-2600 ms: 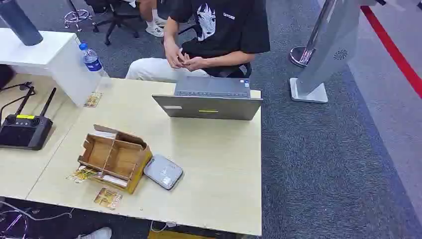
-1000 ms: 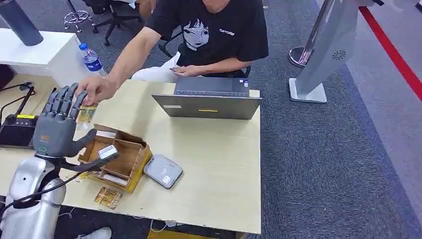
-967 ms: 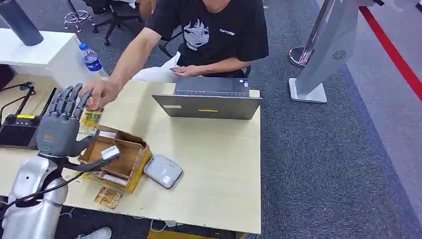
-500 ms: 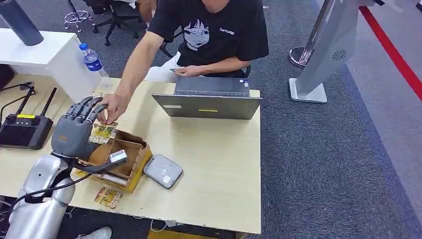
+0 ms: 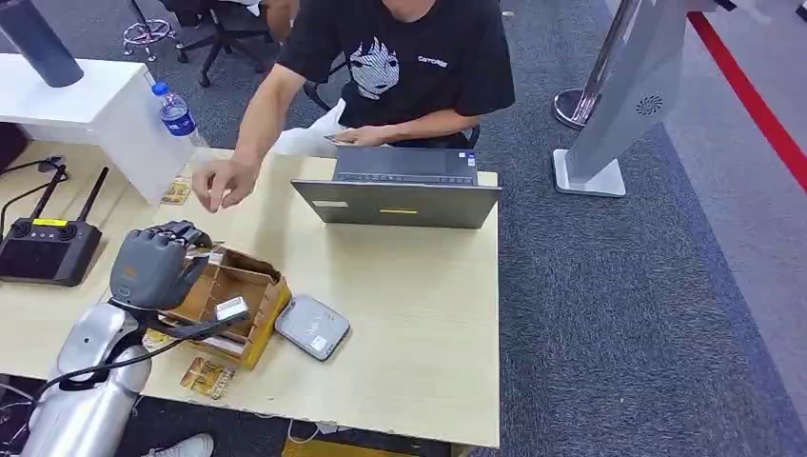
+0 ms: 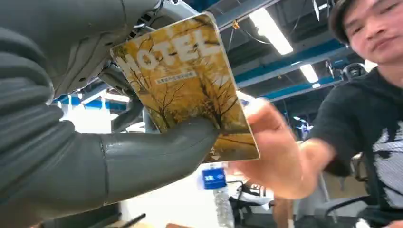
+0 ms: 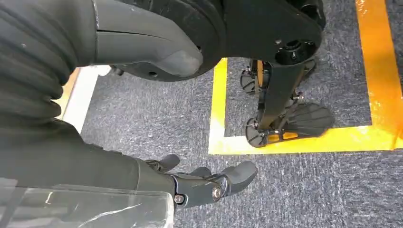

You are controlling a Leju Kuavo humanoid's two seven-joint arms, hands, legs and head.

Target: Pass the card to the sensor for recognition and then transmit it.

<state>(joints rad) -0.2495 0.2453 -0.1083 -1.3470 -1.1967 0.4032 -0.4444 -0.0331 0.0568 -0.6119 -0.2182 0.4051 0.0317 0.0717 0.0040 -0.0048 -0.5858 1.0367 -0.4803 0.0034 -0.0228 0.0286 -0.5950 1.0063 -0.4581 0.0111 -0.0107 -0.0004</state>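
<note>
Fingers of the robot's left hand [image 5: 152, 268] are curled over a yellow card printed with autumn trees and the word HOTEL [image 6: 190, 90]; in the left wrist view the thick grey thumb [image 6: 157, 152] presses against the card's face and the darker fingers back it from behind, so the card is pinched and held. From the head view this hand sits above the near-left part of the pale wooden tabletop [image 5: 409, 324], over the open brown cardboard box with dividers [image 5: 233, 300].

A person in a black printed T-shirt [image 5: 419, 57] sits at the far side of the tabletop, one hand [image 5: 221, 181] reaching out over the tabletop just beyond the robot's left hand, apart from it. In the left wrist view that hand [image 6: 278, 156] appears blurred behind the card.

Just beside the box on its right lies a flat grey rounded-square sensor pad [image 5: 312, 327]. Another yellow card [image 5: 206, 378] lies on the tabletop near its front edge, and a further one [image 5: 176, 190] near the far left corner. A grey laptop [image 5: 400, 195] stands open facing the person.

The right hand [image 7: 209, 183] hangs over grey carpet [image 7: 304, 190] marked with yellow tape [image 7: 304, 140], its fingers loosely apart and holding nothing.
</note>
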